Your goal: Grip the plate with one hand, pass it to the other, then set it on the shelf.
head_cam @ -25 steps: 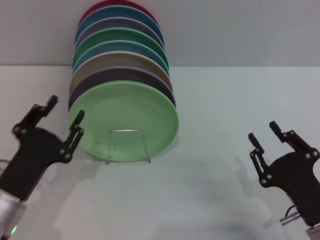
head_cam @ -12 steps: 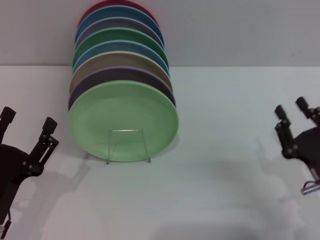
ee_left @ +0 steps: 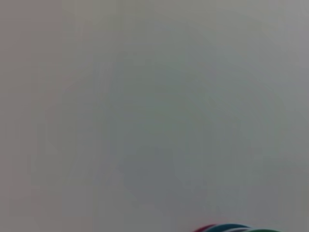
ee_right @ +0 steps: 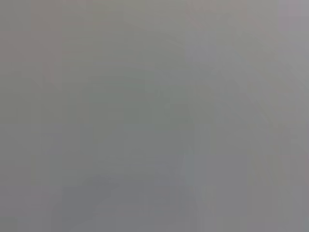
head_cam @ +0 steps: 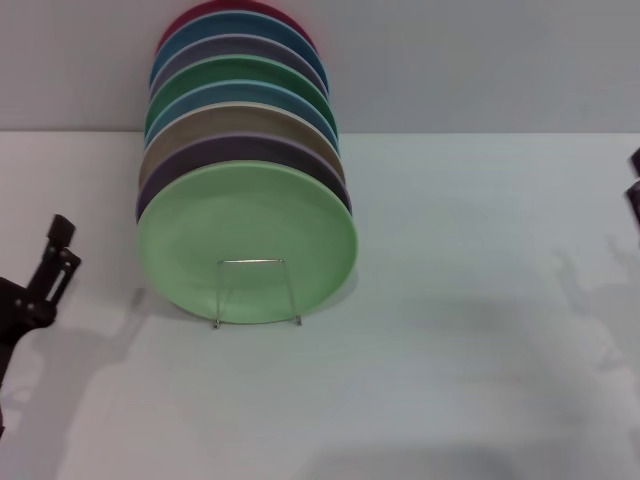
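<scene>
The pale mint-green plate (head_cam: pixel 247 225) stands upright at the front of a row of plates, leaning in the thin chrome wire shelf (head_cam: pixel 253 263), whose small front loop and two legs show before it. At the head view's left edge my left gripper (head_cam: pixel 30 245) hangs open and empty, well left of the plate, with only one finger (head_cam: pixel 60 250) showing. Just a dark sliver of my right gripper (head_cam: pixel 635 185) shows at the right edge, far from the plate. Neither gripper touches anything.
Behind the mint plate stand several upright plates (head_cam: pixel 240 100) in purple, tan, blue, dark green and red, back to the grey wall. Their top rims (ee_left: pixel 227 228) peek into the left wrist view. The white table (head_cam: pixel 460 350) stretches in front and to the right.
Both arms have drawn outward and away from the plate, the left to the left edge and the right nearly out of view. The plate and shelf have not moved.
</scene>
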{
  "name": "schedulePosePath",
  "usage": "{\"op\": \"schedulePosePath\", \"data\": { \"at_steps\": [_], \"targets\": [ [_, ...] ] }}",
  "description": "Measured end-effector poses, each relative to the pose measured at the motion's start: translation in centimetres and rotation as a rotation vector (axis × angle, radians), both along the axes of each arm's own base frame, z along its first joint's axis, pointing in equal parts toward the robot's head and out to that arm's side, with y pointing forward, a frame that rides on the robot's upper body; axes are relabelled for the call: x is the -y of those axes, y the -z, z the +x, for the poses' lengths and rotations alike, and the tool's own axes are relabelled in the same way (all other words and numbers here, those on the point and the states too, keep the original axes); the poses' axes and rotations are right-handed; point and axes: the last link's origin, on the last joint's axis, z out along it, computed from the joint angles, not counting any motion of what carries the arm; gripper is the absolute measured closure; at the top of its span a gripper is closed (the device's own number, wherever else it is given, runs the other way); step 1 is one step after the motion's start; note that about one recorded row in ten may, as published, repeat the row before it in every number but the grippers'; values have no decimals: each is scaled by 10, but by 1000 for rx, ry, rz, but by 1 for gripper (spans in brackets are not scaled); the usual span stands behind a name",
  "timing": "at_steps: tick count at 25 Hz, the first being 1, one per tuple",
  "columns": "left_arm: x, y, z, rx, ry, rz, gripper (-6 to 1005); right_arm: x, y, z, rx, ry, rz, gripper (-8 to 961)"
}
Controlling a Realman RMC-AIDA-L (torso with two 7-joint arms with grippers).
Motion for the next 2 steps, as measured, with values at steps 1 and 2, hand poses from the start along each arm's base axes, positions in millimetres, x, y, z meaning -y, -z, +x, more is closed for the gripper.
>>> {"op": "schedulePosePath", "data": {
  "at_steps": [1, 2],
  "targets": [
    [-1, -1, -1, 2, -11, 8, 139, -1, -3, 1, -12, 8, 14, 459],
    [-1, -1, -1, 2, -11, 8, 139, -3, -5, 2, -22, 16, 27, 459]
  ]
}}
